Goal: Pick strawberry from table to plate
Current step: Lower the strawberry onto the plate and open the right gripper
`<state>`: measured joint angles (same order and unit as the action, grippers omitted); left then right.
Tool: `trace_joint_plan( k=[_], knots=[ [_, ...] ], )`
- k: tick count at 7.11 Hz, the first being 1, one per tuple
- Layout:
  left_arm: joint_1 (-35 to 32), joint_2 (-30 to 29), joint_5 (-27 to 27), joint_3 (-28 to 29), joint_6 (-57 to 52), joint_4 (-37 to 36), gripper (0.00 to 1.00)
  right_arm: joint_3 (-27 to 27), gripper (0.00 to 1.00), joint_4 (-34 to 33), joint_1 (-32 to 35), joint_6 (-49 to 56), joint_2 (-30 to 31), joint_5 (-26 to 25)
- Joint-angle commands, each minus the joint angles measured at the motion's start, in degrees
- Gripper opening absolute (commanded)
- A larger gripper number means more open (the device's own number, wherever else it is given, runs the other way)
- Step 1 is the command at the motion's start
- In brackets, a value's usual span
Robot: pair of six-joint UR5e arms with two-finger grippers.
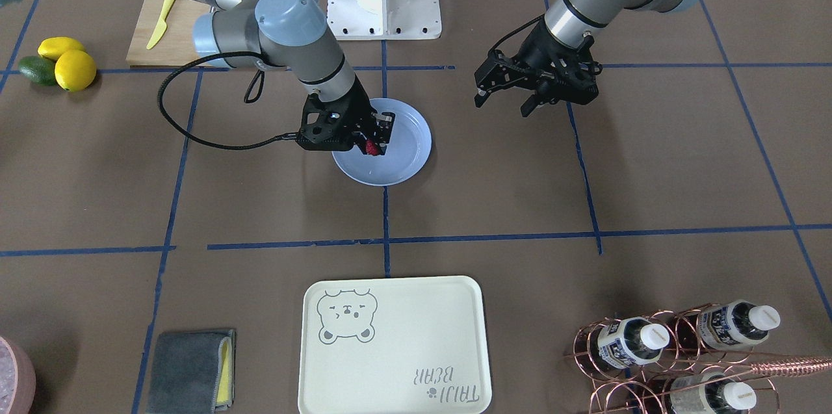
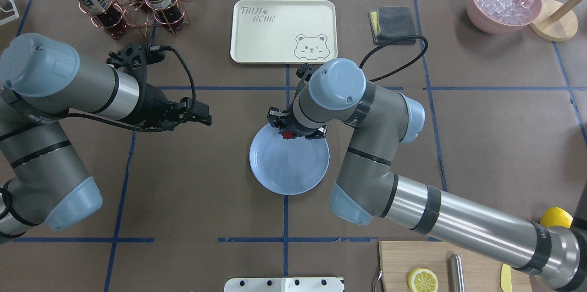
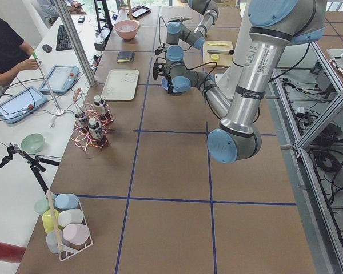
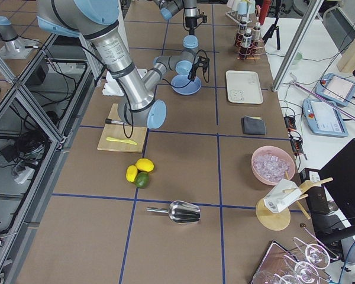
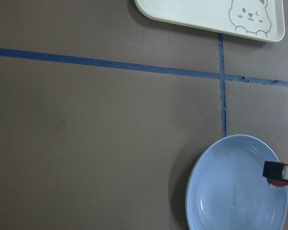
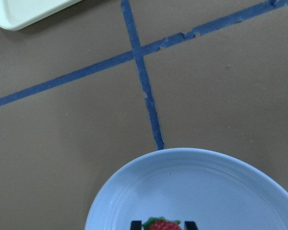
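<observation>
Front-facing camera: right gripper [image 1: 370,141] low over the plate [image 1: 408,141], pinched shut on the strawberry [image 1: 372,148] above the plate's side nearer the cream tray [image 1: 403,349]; contact with the plate's surface not to be told. Left gripper [image 1: 504,106] well off to the plate's side, above bare table [image 1: 494,193], spread wide, holding nothing.

Overhead camera: same pinch mostly hidden under the right arm [image 2: 339,85], only a red spot showing just inside the plate's rim toward the tray; most of the plate bare, open brown paper all round it.

Side cameras: plate small and far, strawberry not made out; from the robot's right end, lemons [image 4: 140,168], lime [image 4: 142,180] and metal scoop [image 4: 180,211] well apart from the plate.

Left wrist camera: plate at lower right, strawberry half seen behind a black fingertip [image 5: 274,170], inside the rim.

Right wrist camera: strawberry's green top between two black fingertips at the bottom edge, over the plate's inner surface; rim in full sight ahead, blue tape [image 6: 141,72] crossing beyond it.
</observation>
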<state>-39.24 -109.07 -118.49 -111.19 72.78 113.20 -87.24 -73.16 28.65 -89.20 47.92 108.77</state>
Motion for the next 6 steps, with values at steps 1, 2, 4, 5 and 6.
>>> trace_joint_plan(
  k=[1,2,4,5,6],
  knots=[
    [0.1,-0.3,0.0,0.0,0.2,0.0,1.00,1.1,0.00,-4.4,-1.6,0.7,-1.6,0.0],
    [0.1,-0.3,0.0,0.0,0.2,0.0,1.00,1.0,0.00,-7.3,-1.9,1.0,-1.9,0.0],
    [0.1,-0.4,0.0,0.0,0.3,0.0,1.00,1.8,0.00,-8.7,-2.6,1.8,-2.2,-0.1],
    [0.1,-0.4,0.0,0.0,0.3,0.0,1.00,2.5,0.00,-8.7,-2.6,2.8,-2.3,-0.1],
    [0.1,-0.4,0.0,0.0,0.3,0.0,1.00,2.8,0.00,-8.7,-2.6,3.1,-2.2,-0.1]
  ],
)
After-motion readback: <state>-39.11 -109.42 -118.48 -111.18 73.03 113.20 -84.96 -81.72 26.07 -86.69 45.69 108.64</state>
